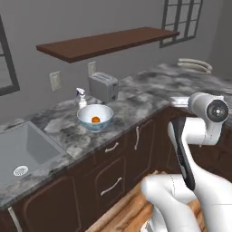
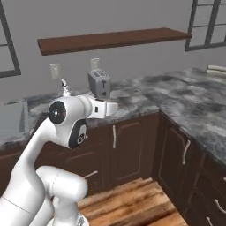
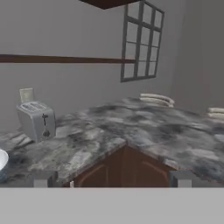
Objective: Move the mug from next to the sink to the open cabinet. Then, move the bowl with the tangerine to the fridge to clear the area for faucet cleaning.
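The bowl (image 1: 95, 117), white inside and pale blue outside, stands on the marble counter right of the sink (image 1: 27, 147). The tangerine (image 1: 95, 119) lies in its middle. My gripper (image 3: 112, 179) hovers to the right of the bowl, level over the counter's corner, and is open; its dark fingertips (image 3: 43, 179) stand wide apart with nothing between them. A sliver of the bowl's rim (image 3: 1, 161) shows at the left edge of the hand view. The mug, the open cabinet and the fridge are out of view.
A silver toaster (image 1: 103, 86) and a small spray bottle (image 1: 81, 97) stand behind the bowl by the wall. A dark wooden shelf (image 1: 104, 43) hangs above. Cream chair backs show behind the far right edge of the counter (image 1: 140, 97). Drawer fronts (image 1: 111, 181) run below.
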Controlling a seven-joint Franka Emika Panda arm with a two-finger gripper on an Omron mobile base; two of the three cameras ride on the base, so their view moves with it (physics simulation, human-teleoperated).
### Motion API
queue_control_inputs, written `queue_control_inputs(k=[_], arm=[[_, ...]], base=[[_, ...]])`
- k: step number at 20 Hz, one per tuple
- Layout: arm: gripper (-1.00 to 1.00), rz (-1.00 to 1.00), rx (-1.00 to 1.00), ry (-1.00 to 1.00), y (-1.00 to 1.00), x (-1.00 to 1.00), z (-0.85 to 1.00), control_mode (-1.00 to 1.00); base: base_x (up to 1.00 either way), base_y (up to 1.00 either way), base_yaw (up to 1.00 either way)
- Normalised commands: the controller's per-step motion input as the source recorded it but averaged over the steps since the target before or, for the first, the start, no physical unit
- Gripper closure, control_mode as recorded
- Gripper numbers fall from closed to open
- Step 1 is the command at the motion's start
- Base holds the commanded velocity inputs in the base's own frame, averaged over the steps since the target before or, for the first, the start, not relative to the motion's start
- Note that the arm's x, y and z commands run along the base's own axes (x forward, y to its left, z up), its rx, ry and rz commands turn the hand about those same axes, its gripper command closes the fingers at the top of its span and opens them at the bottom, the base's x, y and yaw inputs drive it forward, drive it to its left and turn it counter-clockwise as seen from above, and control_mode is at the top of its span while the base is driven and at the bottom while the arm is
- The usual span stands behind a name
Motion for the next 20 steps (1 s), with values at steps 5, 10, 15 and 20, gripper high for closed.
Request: queue_control_inputs(k=[5, 10, 15, 20], arm=[[-1.00, 0.00, 0.00, 0.00, 0.00, 0.00, 0.00, 1.00], [-1.00, 0.00, 0.00, 0.00, 0.00, 0.00, 0.00, 1.00], [-1.00, 0.04, 0.10, 0.16, -0.02, 0.11, 0.00, -1.00], [-1.00, 0.21, 0.58, 0.88, -0.24, 0.08, -0.03, -1.00]], base=[[0.75, 0.00, 0.68], [0.81, -0.02, 0.52], [0.58, -0.07, 0.22], [0.00, 0.00, 0.00]])
